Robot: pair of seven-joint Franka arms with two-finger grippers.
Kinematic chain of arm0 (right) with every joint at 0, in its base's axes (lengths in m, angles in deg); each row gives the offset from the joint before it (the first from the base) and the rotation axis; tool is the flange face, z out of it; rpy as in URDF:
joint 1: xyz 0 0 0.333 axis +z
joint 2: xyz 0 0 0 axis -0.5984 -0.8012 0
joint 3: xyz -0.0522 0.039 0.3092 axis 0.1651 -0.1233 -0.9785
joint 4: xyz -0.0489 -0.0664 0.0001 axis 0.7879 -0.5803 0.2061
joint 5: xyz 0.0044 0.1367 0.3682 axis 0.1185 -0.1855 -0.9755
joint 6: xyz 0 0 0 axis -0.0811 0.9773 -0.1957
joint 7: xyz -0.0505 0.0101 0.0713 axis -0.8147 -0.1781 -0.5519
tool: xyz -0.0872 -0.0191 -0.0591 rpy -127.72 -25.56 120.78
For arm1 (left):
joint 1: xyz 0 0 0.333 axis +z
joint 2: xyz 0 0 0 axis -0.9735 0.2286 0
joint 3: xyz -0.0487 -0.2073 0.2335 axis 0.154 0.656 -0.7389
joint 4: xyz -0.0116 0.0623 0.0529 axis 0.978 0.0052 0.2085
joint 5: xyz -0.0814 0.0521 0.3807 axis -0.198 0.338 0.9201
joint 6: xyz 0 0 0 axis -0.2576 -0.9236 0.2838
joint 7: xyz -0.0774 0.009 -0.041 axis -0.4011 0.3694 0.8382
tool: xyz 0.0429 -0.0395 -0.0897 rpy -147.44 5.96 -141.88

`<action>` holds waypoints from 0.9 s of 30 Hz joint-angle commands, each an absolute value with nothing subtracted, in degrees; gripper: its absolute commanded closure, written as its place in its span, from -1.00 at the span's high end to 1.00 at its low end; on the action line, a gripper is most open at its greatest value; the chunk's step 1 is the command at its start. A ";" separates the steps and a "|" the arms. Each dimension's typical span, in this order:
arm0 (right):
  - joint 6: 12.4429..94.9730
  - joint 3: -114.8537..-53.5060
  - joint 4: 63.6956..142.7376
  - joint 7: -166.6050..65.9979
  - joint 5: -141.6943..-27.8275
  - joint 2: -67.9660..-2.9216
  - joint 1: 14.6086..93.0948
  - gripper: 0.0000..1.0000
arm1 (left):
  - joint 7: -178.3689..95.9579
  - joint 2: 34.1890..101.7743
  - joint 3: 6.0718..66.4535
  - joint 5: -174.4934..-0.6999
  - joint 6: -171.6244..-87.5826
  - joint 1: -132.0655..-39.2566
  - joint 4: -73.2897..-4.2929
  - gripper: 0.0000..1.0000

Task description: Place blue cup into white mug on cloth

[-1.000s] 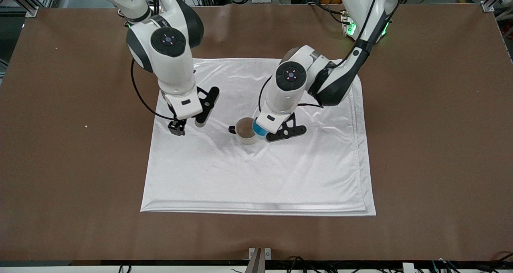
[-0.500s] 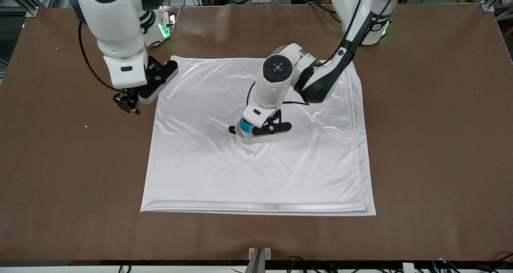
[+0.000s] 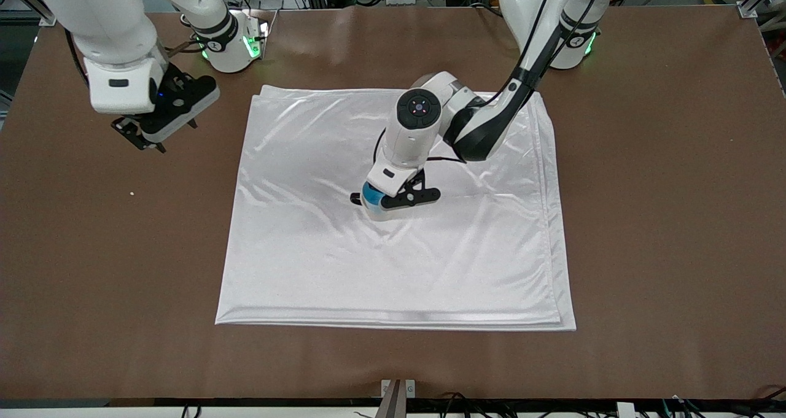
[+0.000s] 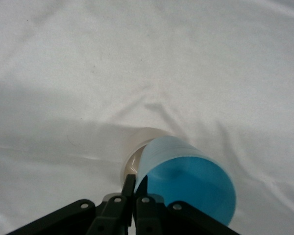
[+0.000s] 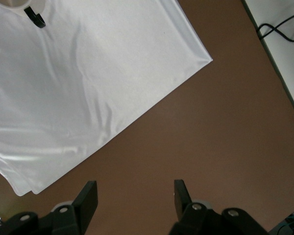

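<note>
The white cloth lies spread in the middle of the table. The white mug stands upright on it, its black handle toward the right arm's end. My left gripper is shut on the rim of the blue cup and holds it tilted, its lower end inside the mug's mouth. In the left wrist view the cup hides most of the mug's rim, and my left gripper pinches the cup's wall. My right gripper is open and empty over bare table, off the cloth.
Brown table surrounds the cloth. A small white speck lies on it toward the right arm's end. The right wrist view shows the open right gripper over bare table, with the cloth's corner and the mug's handle farther off.
My left gripper has carried the blue cup from beside the mug to over it and lowered it into the mug's mouth. My right arm has drawn back off the cloth toward its end of the table.
</note>
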State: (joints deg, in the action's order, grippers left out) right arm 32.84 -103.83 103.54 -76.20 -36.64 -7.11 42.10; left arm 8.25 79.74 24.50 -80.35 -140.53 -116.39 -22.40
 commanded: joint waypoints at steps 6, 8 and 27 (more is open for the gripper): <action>31.86 -103.34 106.67 -75.16 -41.05 -4.42 34.91 0.43 | 9.74 82.96 23.74 -80.89 -141.11 -118.80 -21.43 -1.00; 31.95 -103.25 107.11 -75.07 -41.67 -4.33 33.86 0.43 | 9.65 83.40 23.56 -80.80 -141.11 -118.80 -21.43 -1.00; 31.52 -103.08 106.33 -70.06 -41.76 -6.44 27.35 0.52 | 8.95 84.90 23.39 -80.89 -142.34 -118.53 -21.43 1.00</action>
State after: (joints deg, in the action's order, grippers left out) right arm 31.73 -102.48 106.52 -71.35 -40.49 -5.89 30.10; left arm 8.77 84.85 23.86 -80.35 -142.07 -118.10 -22.27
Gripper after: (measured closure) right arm 0.282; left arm 0.868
